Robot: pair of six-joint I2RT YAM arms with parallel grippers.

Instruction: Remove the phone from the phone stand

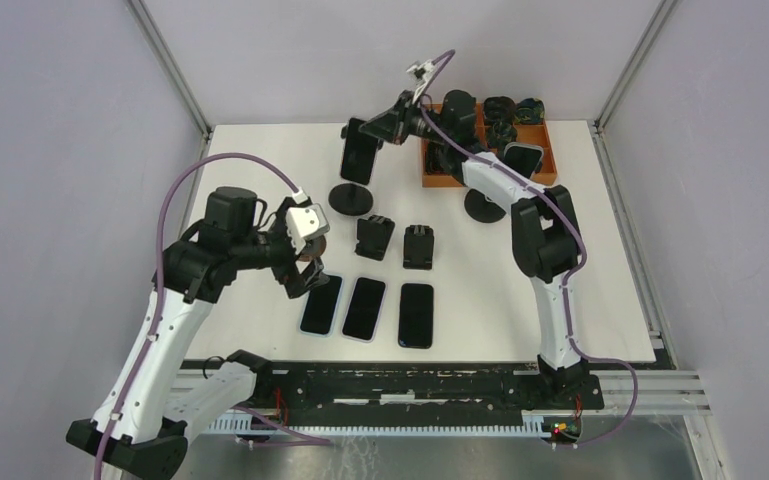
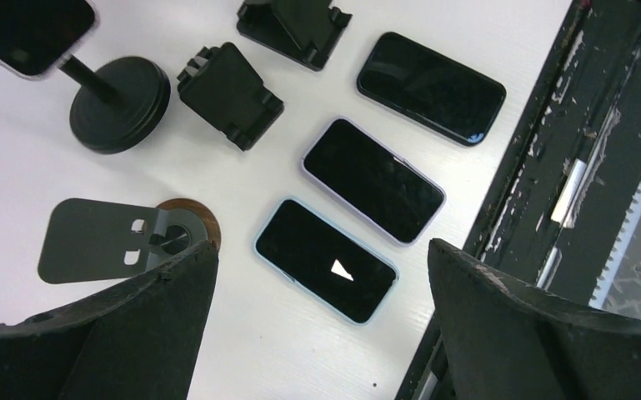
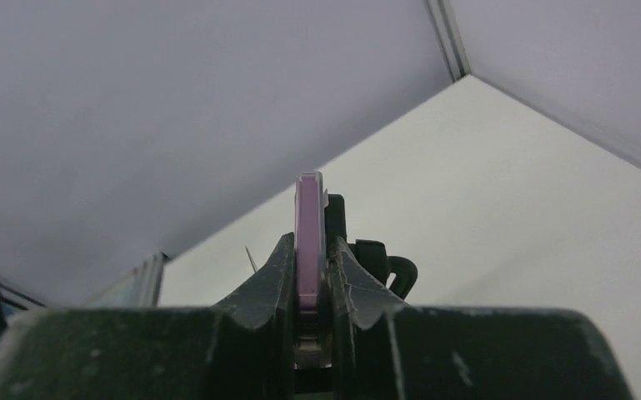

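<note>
**Top external:** the right gripper (image 1: 365, 133) is clamped on the upper end of the phone (image 1: 359, 158). The phone stands upright on the phone stand (image 1: 351, 198) toward the table's far side. The grasp looks made and the lift-off is not yet done. The left gripper (image 1: 305, 270) hangs above three flat phones (image 1: 365, 308).

**Left wrist:** its jaws are spread wide and hold nothing.

**Right wrist:** the phone's lilac-cased edge (image 3: 308, 237) is pinched between both fingers.
</note>
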